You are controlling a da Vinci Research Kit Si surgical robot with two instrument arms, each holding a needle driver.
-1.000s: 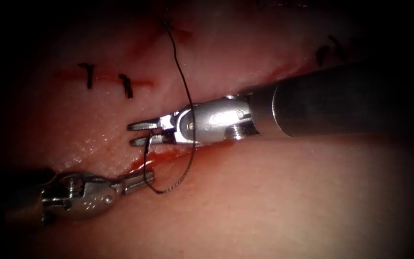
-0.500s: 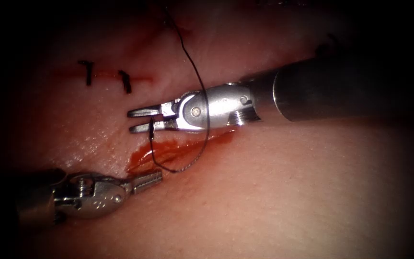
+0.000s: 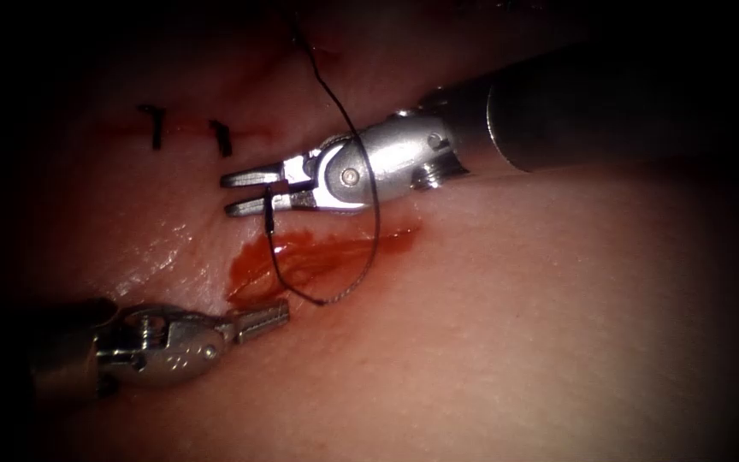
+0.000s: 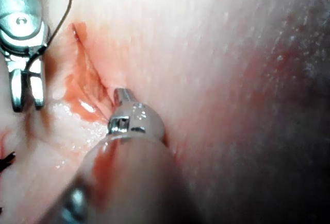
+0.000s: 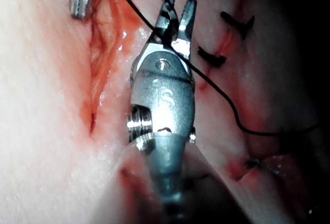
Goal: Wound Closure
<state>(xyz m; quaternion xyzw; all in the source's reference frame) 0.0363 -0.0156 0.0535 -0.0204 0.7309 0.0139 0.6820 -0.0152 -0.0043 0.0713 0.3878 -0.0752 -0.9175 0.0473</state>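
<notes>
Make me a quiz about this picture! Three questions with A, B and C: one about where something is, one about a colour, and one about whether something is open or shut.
1. Where is the left tool?
A. Above the stitches
B. Beside the lower left end of the cut
C. Far over on the right

2. What colour is the thread?
A. Black
B. White
C. Blue

3. How are the left tool's fingers?
A. Wide open
B. Shut on the thread
C. Shut, holding nothing

Answers:
1 B: its tip sits right by the end of the cut, where the red fluid pools.
2 A: the loop hanging from the right tool is black.
3 C: the fingers are pressed together and the thread passes clear of them.
</notes>
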